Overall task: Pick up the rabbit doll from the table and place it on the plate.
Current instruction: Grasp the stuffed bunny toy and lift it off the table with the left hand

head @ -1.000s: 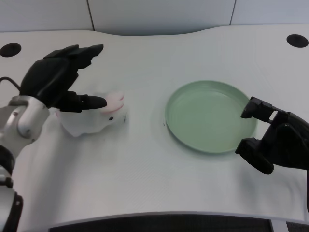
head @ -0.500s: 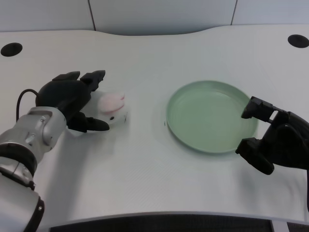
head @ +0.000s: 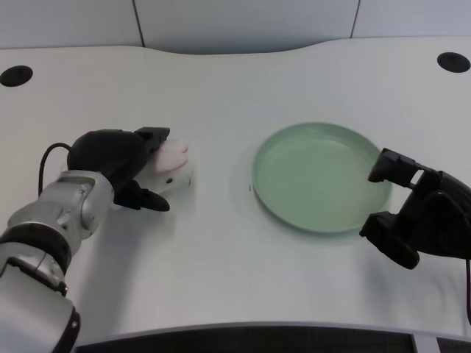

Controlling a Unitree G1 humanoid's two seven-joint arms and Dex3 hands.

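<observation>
Head view: left hand (head: 121, 165) is wrapping its fingers around the rabbit doll (head: 171, 165) on the white table (head: 221, 257), apparently securing a grip for lifting, while the green plate (head: 321, 176) is sitting well apart, awaiting it.

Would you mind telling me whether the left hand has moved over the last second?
Yes. The left hand has come down over the rabbit doll, its fingers closing around it; the plate has stayed put.
</observation>
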